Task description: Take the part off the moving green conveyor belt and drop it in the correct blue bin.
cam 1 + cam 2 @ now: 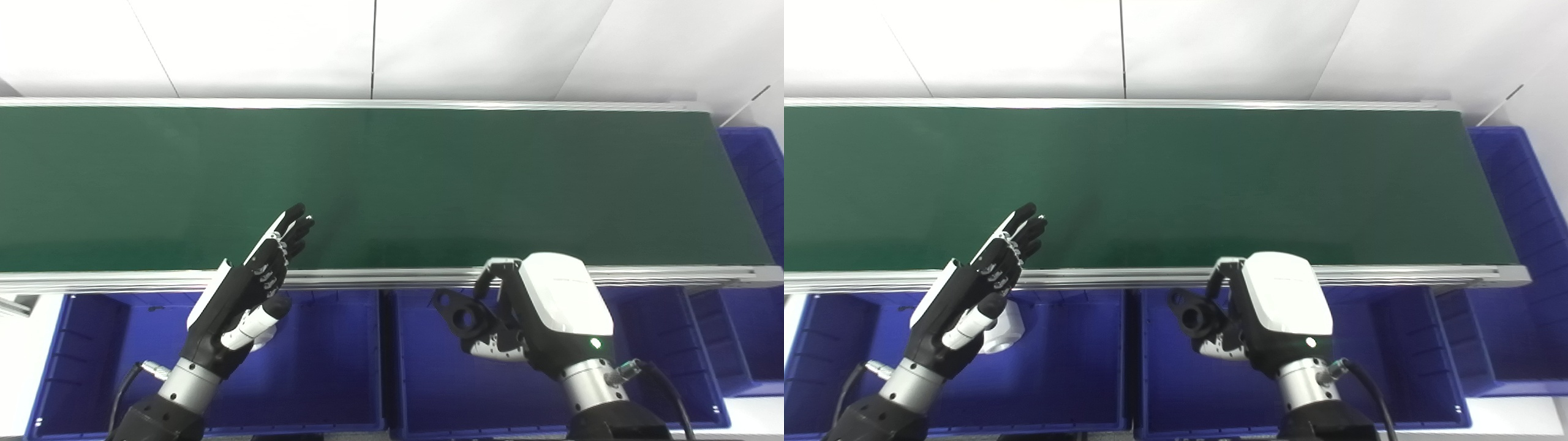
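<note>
Matt green belt (429,184) in brushed metal rails (380,277); glossy blue plastic bins (343,380); matt black part (462,313).

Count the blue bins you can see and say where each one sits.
3: the left bin under the left hand, the middle bin under the right hand, and the end bin beyond the belt's right end.

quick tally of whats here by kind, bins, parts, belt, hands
blue bins: 3 (left, middle, far right)
parts: 2 (black part in right hand, white part in left bin)
green conveyor belt: 1
hands: 2 (left hand, right hand)
total: 8

Two bins (331,392) (429,392) side by side before the conveyor belt (392,184), a third bin (756,184) right
</note>
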Available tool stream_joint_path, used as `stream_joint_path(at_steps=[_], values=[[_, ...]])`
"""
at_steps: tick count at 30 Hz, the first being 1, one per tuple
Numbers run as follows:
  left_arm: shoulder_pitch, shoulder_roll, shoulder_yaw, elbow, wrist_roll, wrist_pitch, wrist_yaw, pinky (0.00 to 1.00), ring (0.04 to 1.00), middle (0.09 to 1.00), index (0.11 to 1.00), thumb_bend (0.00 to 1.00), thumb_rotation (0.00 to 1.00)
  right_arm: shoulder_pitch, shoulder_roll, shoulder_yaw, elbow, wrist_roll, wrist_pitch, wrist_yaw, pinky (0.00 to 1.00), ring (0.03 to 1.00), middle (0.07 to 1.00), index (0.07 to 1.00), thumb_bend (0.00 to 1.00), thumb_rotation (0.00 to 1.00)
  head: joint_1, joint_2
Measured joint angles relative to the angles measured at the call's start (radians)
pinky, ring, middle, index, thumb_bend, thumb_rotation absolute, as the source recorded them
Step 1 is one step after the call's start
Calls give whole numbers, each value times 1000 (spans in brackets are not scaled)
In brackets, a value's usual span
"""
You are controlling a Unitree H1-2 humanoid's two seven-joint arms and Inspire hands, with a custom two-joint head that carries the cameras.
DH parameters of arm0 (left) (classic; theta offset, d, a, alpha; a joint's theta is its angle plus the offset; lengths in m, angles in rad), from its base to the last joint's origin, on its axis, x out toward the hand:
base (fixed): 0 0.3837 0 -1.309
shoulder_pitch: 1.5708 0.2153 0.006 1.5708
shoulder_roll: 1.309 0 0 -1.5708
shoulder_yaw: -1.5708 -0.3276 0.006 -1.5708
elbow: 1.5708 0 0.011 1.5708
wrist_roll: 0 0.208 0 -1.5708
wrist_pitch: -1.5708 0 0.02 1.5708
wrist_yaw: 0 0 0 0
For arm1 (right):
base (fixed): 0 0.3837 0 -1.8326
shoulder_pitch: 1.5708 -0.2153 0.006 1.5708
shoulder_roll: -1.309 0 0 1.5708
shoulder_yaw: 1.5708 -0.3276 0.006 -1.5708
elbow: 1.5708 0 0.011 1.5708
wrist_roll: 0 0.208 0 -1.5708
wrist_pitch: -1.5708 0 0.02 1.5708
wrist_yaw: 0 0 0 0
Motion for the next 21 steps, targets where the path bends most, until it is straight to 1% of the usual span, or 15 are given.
stream_joint_path(at_steps=[3, 6, 7, 8, 9, 10, 12, 13, 14, 15, 16, 17, 19, 21], values=[[0, -2, 0, 0, 0, 0, -2, 1000, 999, 966, 985, 727, 730, 2, 9, 1, 28, -7, -9, -13, 121, 188, 286, 489, 508, 130, 0, -2], [0, -2, 0, 0, 0, 5, -2, 1000, 998, 964, 982, 739, 722, 2, -3, 5, 106, -12, -38, -94, 123, 191, 288, 488, 511, 128, 3, -2], [0, -2, 0, 0, 0, 7, -2, 1000, 999, 965, 984, 735, 721, 2, -7, 5, 129, -12, -46, -116, 138, 206, 303, 488, 512, 130, 2, -3], [0, -2, 1, 0, 0, 7, -2, 1000, 1000, 966, 985, 730, 719, 3, -10, 8, 147, -15, -49, -132, 163, 230, 327, 488, 514, 132, 2, -3], [0, -2, 1, 0, 0, 7, -2, 1000, 1000, 966, 985, 723, 715, 2, -11, 11, 153, -18, -50, -143, 208, 278, 414, 487, 523, 57, 2, -5], [0, -2, 1, 0, 0, 7, -2, 1000, 999, 965, 983, 722, 715, 2, -12, 12, 155, -22, -51, -151, 242, 315, 414, 505, 523, 33, 3, -5], [-1, -2, 1, 0, 0, 7, -2, 1000, 995, 960, 979, 729, 720, -2, -13, 17, 158, -54, -56, -168, 301, 372, 423, 524, 522, 18, 6, -5], [-1, -2, 1, 0, 1, 7, -1, 1000, 994, 960, 978, 730, 721, -4, -14, 19, 162, -80, -59, -165, 310, 381, 425, 527, 521, 16, 8, -5], [-2, -3, 1, 0, 1, 7, -1, 1000, 993, 959, 978, 735, 724, -4, -15, 18, 165, -105, -61, -156, 369, 434, 497, 508, 520, 106, 8, -5], [-2, -4, 1, 0, 1, 7, -1, 1000, 991, 957, 975, 739, 718, -5, -14, 18, 165, -132, -62, -131, 439, 495, 549, 502, 518, 139, 9, -5], [-2, -6, 1, 0, 1, 7, -1, 1000, 992, 956, 976, 738, 716, -5, -13, 18, 165, -158, -63, -99, 529, 570, 605, 579, 672, 312, 9, -5], [-2, -8, 1, 0, 1, 7, -1, 1000, 992, 956, 976, 738, 717, -5, -12, 18, 166, -193, -65, -65, 612, 633, 648, 629, 783, 437, 11, -5], [-2, -12, 1, 0, 1, 7, -1, 1000, 993, 957, 978, 729, 718, -7, -11, 18, 166, -236, -69, -13, 692, 687, 685, 664, 849, 535, 14, -6], [-2, -18, 1, 0, 1, 8, 0, 1000, 992, 955, 973, 738, 711, -12, -11, 17, 166, -263, -72, 30, 741, 710, 700, 677, 879, 584, 17, -8]])
